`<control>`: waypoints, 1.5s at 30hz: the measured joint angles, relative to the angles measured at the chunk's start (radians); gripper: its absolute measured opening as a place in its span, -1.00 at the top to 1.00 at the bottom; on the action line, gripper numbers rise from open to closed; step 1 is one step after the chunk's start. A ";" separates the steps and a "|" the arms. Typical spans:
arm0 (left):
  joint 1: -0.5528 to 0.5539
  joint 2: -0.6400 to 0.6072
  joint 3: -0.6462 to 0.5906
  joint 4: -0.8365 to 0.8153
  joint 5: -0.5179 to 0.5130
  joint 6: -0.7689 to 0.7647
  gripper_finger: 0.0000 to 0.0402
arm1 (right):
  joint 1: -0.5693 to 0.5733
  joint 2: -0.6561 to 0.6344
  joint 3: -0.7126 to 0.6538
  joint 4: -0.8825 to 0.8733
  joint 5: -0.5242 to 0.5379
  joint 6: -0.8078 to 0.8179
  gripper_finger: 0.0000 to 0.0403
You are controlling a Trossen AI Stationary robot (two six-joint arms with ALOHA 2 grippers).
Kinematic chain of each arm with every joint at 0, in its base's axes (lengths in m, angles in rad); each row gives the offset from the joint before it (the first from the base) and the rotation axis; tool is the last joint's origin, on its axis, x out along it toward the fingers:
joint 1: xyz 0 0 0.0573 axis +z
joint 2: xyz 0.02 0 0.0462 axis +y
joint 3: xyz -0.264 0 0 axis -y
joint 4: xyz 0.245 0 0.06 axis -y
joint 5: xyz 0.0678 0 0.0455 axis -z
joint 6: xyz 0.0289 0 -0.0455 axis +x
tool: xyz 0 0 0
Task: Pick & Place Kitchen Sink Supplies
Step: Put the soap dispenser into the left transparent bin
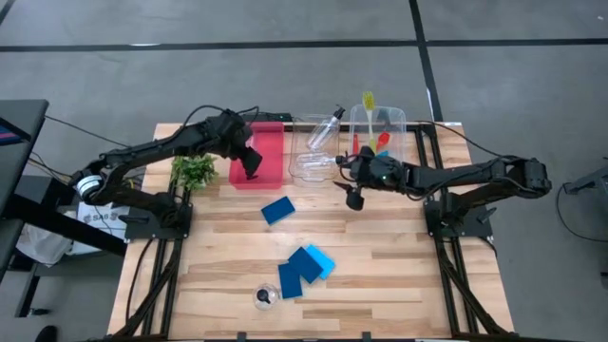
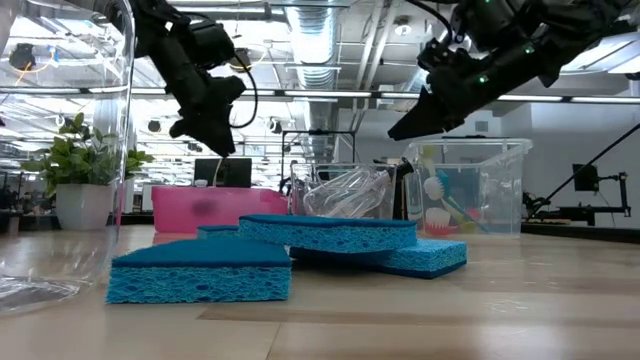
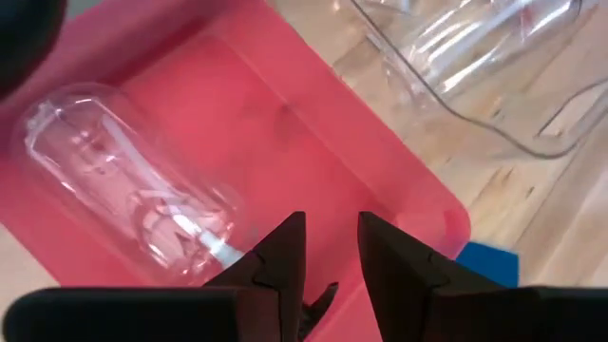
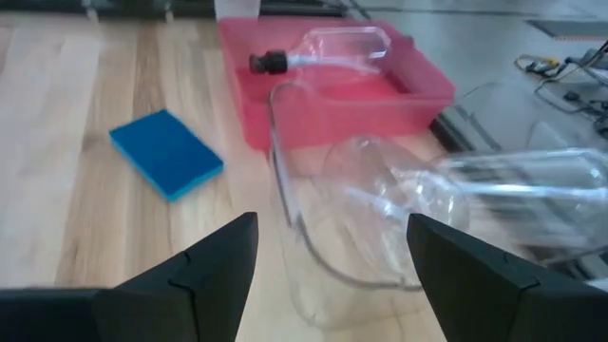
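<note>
A clear bottle (image 4: 328, 49) with a black cap lies on its side in the red tray (image 1: 269, 152). Above the tray hangs the left gripper (image 1: 252, 169), its fingers (image 3: 280, 261) a narrow gap apart and holding nothing. Two more bottles rest in the clear bin next to the tray; the far bin (image 1: 399, 119) holds the yellow-green brush (image 1: 369, 106) and a red one (image 1: 384, 141). The right gripper (image 1: 355, 194) hovers just off the near bin (image 4: 313, 266), jaws spread wide and empty. One blue sponge (image 1: 277, 210) lies alone on the table (image 1: 399, 275) near the tray; three more sponges (image 1: 304, 268) overlap nearer the front edge, beside a fourth bottle (image 1: 265, 296). A small plant (image 1: 194, 171) stands left of the tray.
</note>
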 joint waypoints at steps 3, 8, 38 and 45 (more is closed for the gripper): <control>-0.021 -0.002 0.000 -0.003 -0.007 0.170 0.50 | 0.000 0.000 0.000 -0.023 -0.001 -0.020 -0.31; -0.084 -0.002 0.004 -0.007 -0.118 0.507 0.50 | 0.006 0.000 0.000 -0.036 -0.001 -0.101 -0.31; -0.133 -0.002 -0.078 -0.022 -0.307 1.515 0.51 | 0.005 0.000 0.000 -0.124 -0.006 -0.228 -0.31; -0.133 -0.002 -0.119 -0.006 -0.280 1.735 0.51 | -0.005 0.000 0.000 -0.124 -0.006 -0.243 -0.31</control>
